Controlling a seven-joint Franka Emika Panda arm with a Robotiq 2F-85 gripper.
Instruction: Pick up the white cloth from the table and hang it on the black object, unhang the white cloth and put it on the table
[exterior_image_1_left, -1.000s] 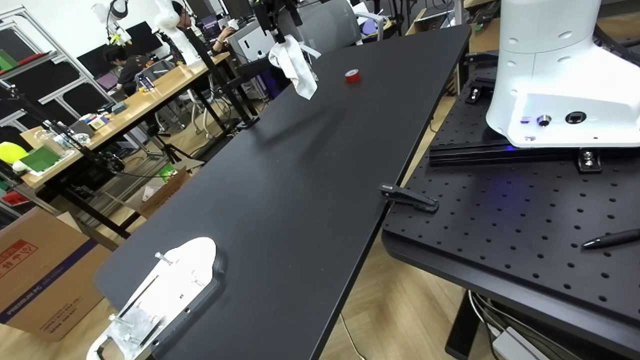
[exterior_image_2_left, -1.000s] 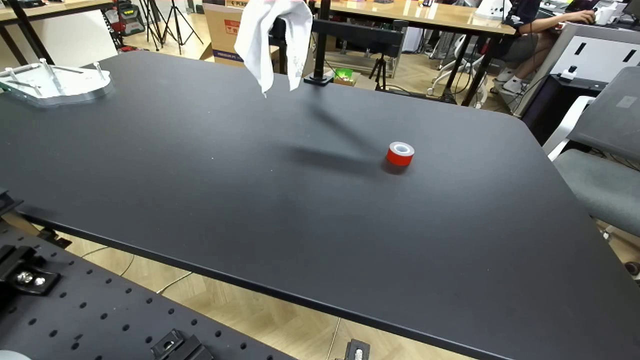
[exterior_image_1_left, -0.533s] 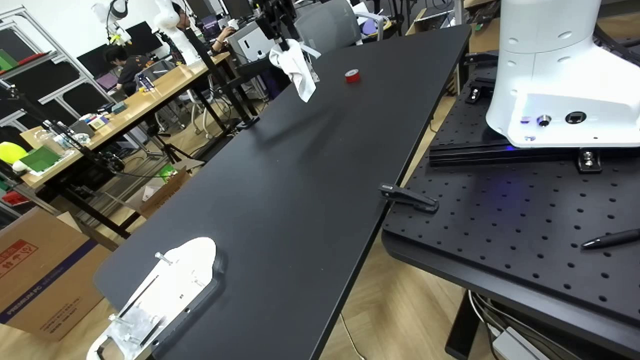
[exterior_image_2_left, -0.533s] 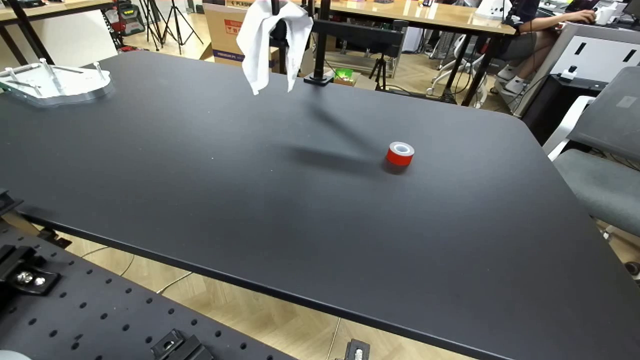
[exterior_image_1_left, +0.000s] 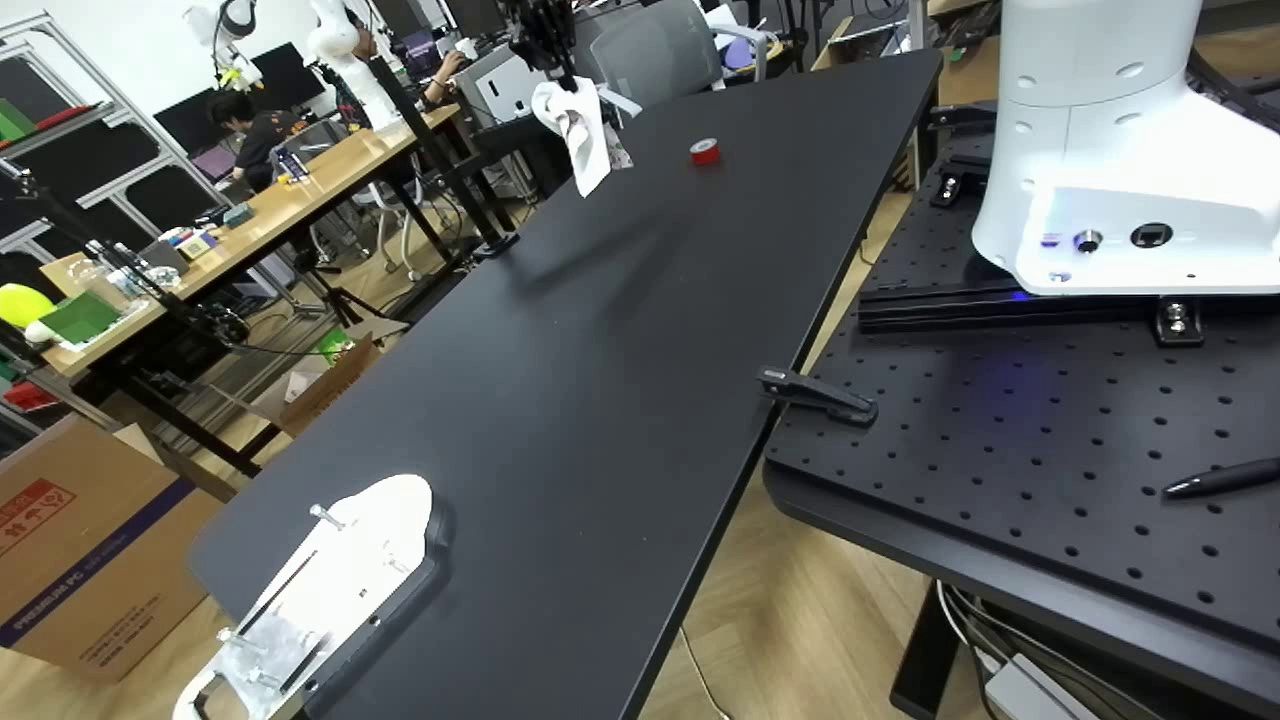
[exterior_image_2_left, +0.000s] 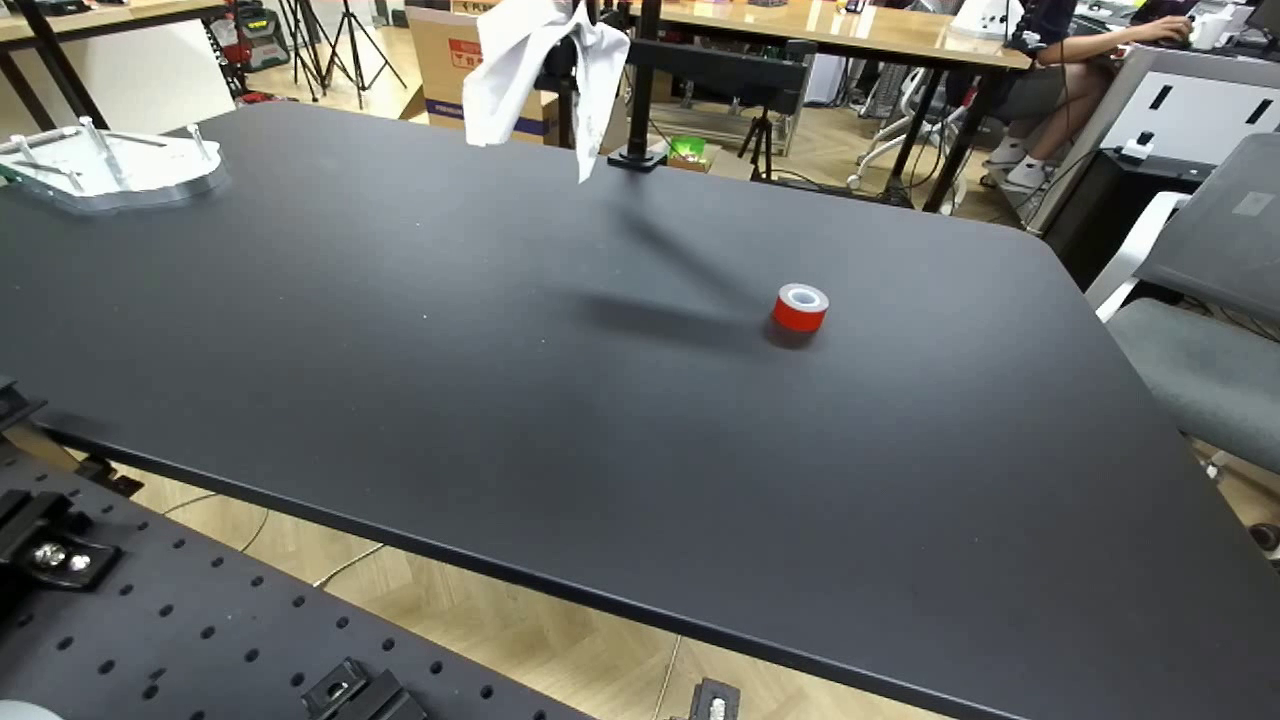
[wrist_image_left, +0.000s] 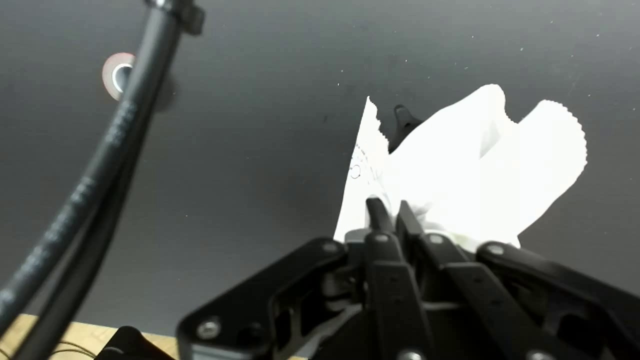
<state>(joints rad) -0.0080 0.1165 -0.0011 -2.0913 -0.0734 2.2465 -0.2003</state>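
Note:
The white cloth (exterior_image_1_left: 588, 140) hangs in folds high over the far side of the table (exterior_image_1_left: 560, 400), draped around the black object (exterior_image_2_left: 557, 62), a dark arm on a post. In the wrist view the cloth (wrist_image_left: 450, 175) spreads below the fingers, and a dark tip of the black object (wrist_image_left: 404, 120) pokes out beside it. My gripper (wrist_image_left: 389, 207) has its fingertips drawn close together on a fold of the cloth. From outside, the gripper (exterior_image_1_left: 568, 82) points down onto the cloth's top. How much cloth still rests on the black object is hidden.
A red tape roll (exterior_image_2_left: 800, 310) lies on the table near the cloth. At the table's far end sits a white plate with metal pegs (exterior_image_1_left: 345, 560). A black clip (exterior_image_1_left: 818, 395) bridges the table edge. A grey chair (exterior_image_2_left: 1210, 250) stands beside the table.
The gripper dipped onto the cloth's top and its fingers closed, then rose slightly. One tail of the cloth has swung outward and up; the other still hangs down.

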